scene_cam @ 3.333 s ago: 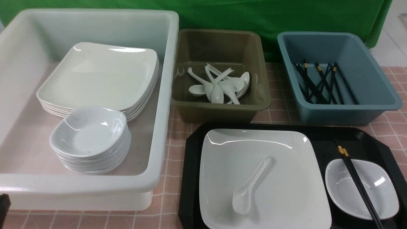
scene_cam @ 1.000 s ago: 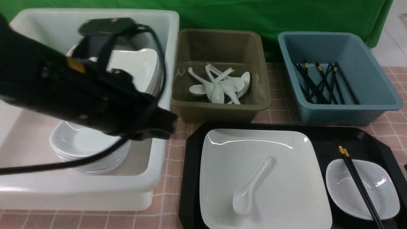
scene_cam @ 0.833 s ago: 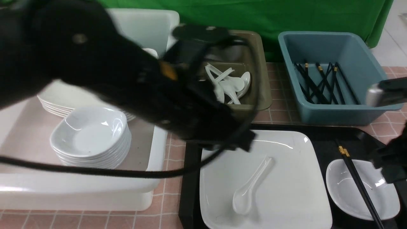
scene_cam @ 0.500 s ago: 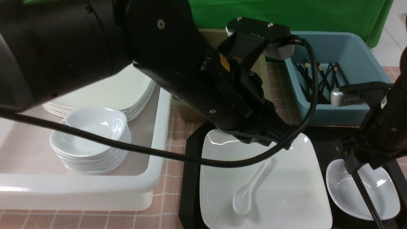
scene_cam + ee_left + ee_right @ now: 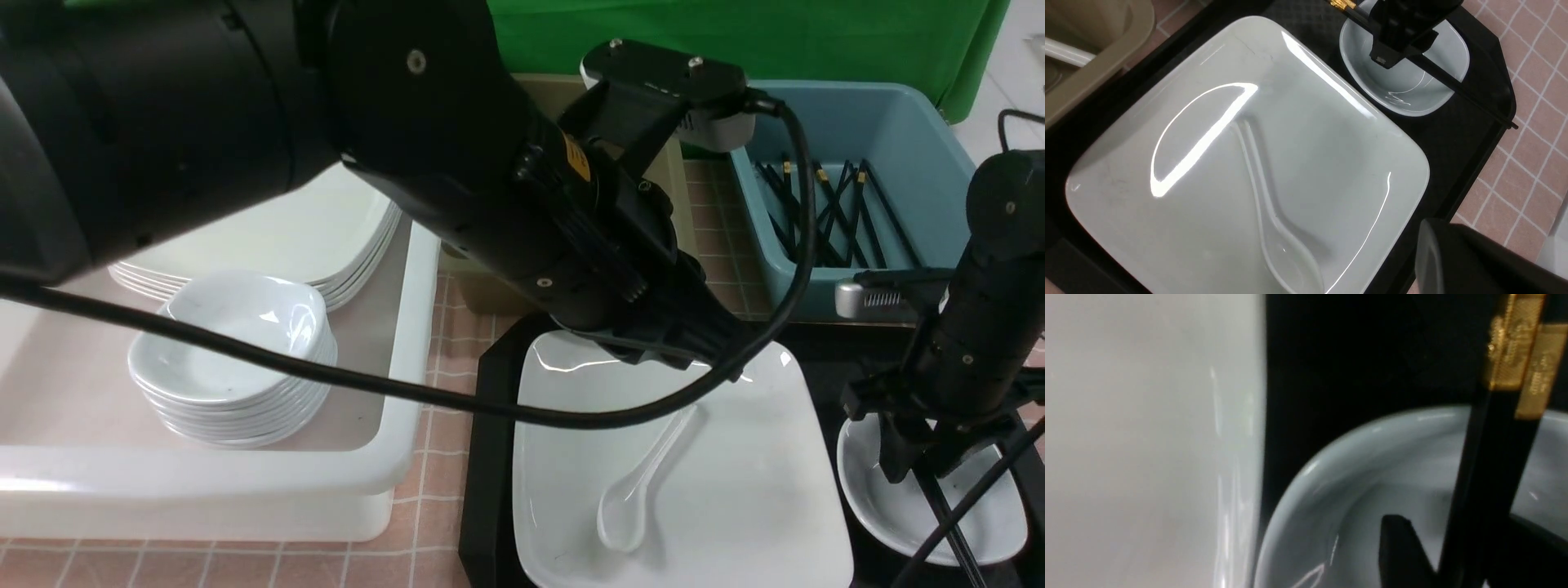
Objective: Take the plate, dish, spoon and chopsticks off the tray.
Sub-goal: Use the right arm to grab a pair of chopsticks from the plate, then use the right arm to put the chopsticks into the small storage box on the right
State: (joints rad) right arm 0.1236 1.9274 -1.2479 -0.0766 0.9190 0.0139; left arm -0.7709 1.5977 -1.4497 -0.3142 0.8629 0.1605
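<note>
My right hand (image 5: 921,467) is spread, its fingers standing either side of the chopsticks (image 5: 1445,76), which lie across the dish (image 5: 867,490) on the tray (image 5: 488,490). I judge the step to be picking up that pair: I should centre on both sticks below their gold bands (image 5: 1519,347), keep my tips off the dish's glaze, and close evenly so neither stick rolls out. Then I would lift straight up before moving towards the blue tub (image 5: 865,86), since a low sideways pull could drag the dish along. My left hand (image 5: 727,363) is pressed together above the plate (image 5: 735,506); I would hold it there, clear of the other arm. Counting what the tray carries: one plate, one spoon (image 5: 624,514) lying on it, one dish just beside the plate, two chopsticks. The white tub (image 5: 204,474) has one pile of plates (image 5: 269,237) and one of dishes (image 5: 233,351); I cannot count either pile surely.
</note>
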